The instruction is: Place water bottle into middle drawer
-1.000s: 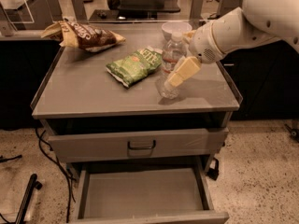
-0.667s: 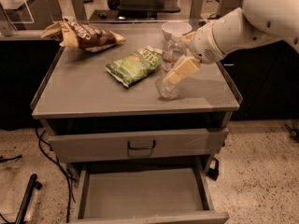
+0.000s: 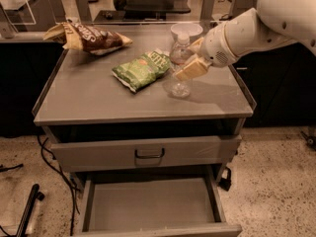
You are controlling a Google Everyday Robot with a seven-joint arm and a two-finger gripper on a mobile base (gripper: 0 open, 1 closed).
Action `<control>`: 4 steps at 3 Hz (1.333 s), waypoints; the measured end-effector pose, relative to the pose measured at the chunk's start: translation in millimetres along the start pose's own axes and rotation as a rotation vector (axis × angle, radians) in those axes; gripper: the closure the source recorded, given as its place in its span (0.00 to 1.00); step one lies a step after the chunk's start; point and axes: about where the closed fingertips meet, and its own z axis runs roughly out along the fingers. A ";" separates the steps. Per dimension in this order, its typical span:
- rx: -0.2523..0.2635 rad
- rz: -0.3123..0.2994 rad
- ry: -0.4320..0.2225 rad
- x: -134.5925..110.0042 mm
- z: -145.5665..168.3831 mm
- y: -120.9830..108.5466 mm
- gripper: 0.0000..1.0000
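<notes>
Pos. of water bottle [image 3: 177,85]: upright on table [image 3: 98,102], centre-right of frame, long axis vert., cap up. Pos. of pincer [image 3: 183,61]: at bottle mid-height, reaching in from right of frame; grip state: cannot tell. Target, middle drawer [image 3: 148,204]: pulled out at bottom of frame, below and fwd of bottle.

Next move, est.: lift, carry toward bottom of frame past table edge, lower in.

Qty: 1 bottle; 1 bowl [image 3: 186,31] just behind it; 2 snack bags, green bag [image 3: 142,69] left of bottle, brown bag [image 3: 91,36] upper left; 1 open drawer; 1 shut drawer front [image 3: 98,154] w/ handle [image 3: 149,153].
</notes>
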 end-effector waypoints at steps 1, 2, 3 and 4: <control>0.000 0.000 0.000 0.0 0.0 0.0 0.89; 0.000 0.000 0.000 -0.1 0.0 0.0 1.00; -0.002 0.000 0.001 -0.6 0.0 0.4 1.00; -0.031 0.005 0.006 -9.7 -12.4 4.9 1.00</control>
